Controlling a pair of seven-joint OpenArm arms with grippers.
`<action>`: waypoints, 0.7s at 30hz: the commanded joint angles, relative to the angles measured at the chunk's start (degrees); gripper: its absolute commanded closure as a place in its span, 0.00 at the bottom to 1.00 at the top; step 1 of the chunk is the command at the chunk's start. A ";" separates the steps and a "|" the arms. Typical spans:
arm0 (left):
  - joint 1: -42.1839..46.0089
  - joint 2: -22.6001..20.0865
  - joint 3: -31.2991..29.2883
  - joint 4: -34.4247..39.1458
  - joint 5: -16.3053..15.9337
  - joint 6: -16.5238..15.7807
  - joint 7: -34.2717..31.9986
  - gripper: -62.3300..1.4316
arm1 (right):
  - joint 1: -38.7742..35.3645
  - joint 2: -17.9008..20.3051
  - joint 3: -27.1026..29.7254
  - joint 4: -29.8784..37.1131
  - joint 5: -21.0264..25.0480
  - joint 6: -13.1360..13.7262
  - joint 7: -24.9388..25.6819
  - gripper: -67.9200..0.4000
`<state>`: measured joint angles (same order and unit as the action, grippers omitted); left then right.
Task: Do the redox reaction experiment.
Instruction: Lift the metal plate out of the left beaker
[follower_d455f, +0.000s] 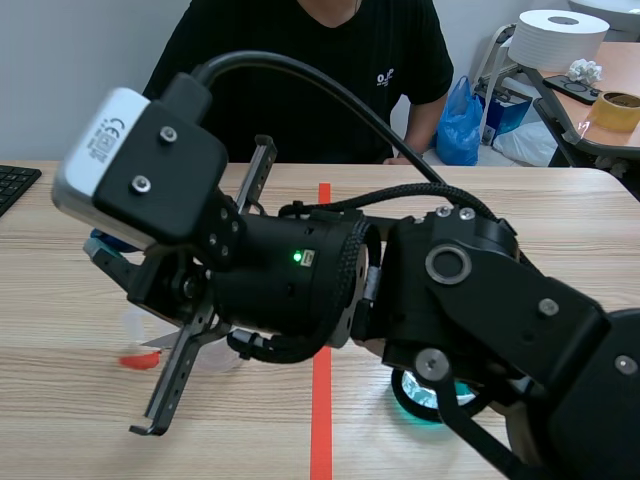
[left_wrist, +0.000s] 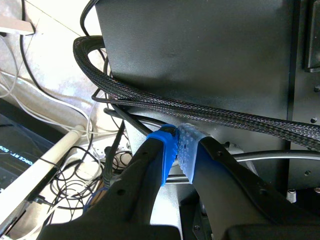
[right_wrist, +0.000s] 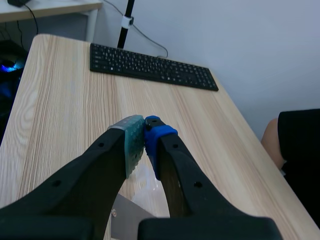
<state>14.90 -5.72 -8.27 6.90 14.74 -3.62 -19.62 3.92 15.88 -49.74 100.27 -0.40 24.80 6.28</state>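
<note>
My right tool was pinched narrow, pads pressed together with nothing between them, well above the counter. Below it lay a clear vessel, pale and see-through, with a small red piece beside it. A round teal-tinted vessel sat under my right arm. My left tool was likewise closed on nothing, facing braided black cables.

- Scene view faces across the bench; right arm crowds it.
- Left wrist view sits close against black housing.
- Right wrist view looks past the right gripper along the bench; scene shares its keyboard.
</note>
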 joint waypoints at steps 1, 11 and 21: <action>0.15 -0.02 -0.11 0.66 -0.13 -0.13 -0.28 0.91 | 1.01 -0.31 0.96 2.08 1.38 -0.39 0.50 0.98; 0.15 -0.02 -0.11 0.66 -0.13 -0.13 -0.26 0.91 | 1.01 -0.31 6.08 11.10 11.04 -0.37 -5.81 0.98; 0.15 -0.02 -0.11 0.66 -0.13 -0.13 -0.26 0.91 | 1.01 -0.31 10.95 19.89 21.68 -0.37 -11.96 0.98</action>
<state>14.90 -5.72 -8.27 6.90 14.74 -3.62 -19.62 3.92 15.86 -39.16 119.48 20.60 24.80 -6.31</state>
